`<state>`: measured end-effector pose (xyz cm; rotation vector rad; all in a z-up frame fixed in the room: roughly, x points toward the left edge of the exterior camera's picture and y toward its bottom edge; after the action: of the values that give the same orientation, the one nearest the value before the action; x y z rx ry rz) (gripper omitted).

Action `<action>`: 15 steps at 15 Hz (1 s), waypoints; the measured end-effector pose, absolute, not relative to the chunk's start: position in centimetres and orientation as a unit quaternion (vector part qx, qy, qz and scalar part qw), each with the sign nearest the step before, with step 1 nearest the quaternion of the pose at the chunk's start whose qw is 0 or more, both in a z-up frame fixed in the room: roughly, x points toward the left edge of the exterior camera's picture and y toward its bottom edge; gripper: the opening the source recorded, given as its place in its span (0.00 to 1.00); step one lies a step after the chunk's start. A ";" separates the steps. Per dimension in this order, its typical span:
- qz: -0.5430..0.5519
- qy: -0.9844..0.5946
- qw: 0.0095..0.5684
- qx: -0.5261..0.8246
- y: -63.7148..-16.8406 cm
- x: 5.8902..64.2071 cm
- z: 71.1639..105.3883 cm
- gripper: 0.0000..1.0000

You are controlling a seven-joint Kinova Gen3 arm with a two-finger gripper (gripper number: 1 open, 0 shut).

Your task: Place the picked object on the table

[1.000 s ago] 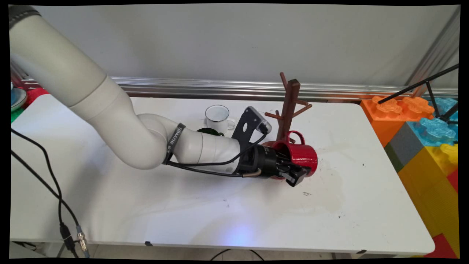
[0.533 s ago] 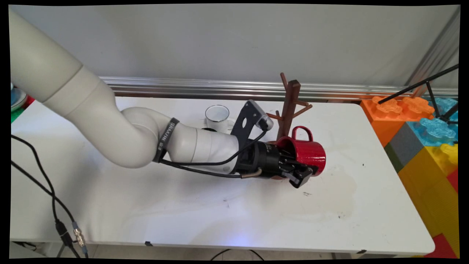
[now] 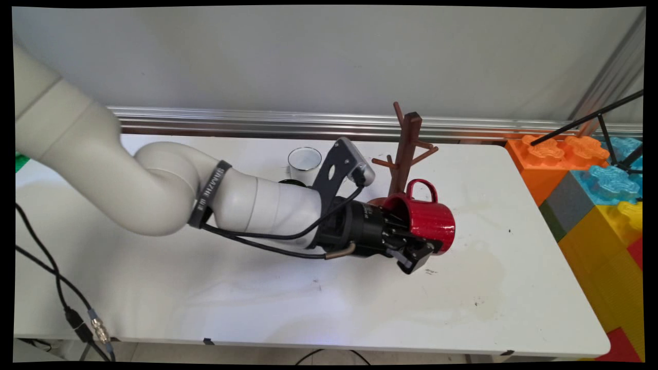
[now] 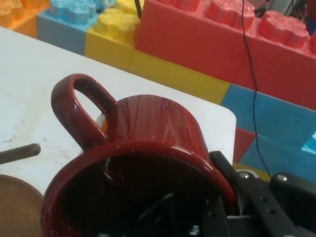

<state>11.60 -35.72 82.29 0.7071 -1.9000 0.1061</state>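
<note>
- Gripper [image 3: 419, 253] is clamped on the rim wall of the red mug [image 3: 429, 218]: one finger reaches inside the mouth and the other presses the outside, as I read it from the hand view.
- Mug [image 4: 148, 163] hangs on its side in the grip, mouth toward the wrist, handle [image 3: 422, 187] pointing up and toward the wall.
- Compared with a second ago, I see the mug carried a little to the right and lifted slightly, so its handle now stands just beside the trunk of the brown wooden mug tree [image 3: 406, 154], on its right side, below the side pegs.
- Over the last half second the hand has drawn back a touch to the left and the upper arm has dropped lower; the mug's height looks about the same.
- I cannot tell whether the handle touches the tree; no peg passes through it.
- White enamel mug [image 3: 304, 163] stands upright on the counter [image 3: 154, 288] behind the wrist, well apart from the red one.
- Big coloured building blocks [image 3: 591, 195] sit off the counter's right end.
</note>
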 end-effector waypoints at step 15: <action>0.064 -0.841 0.455 0.285 -34.2 16.4 89.7 0.00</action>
<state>16.36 -34.17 89.69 0.7022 -2.0752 0.1582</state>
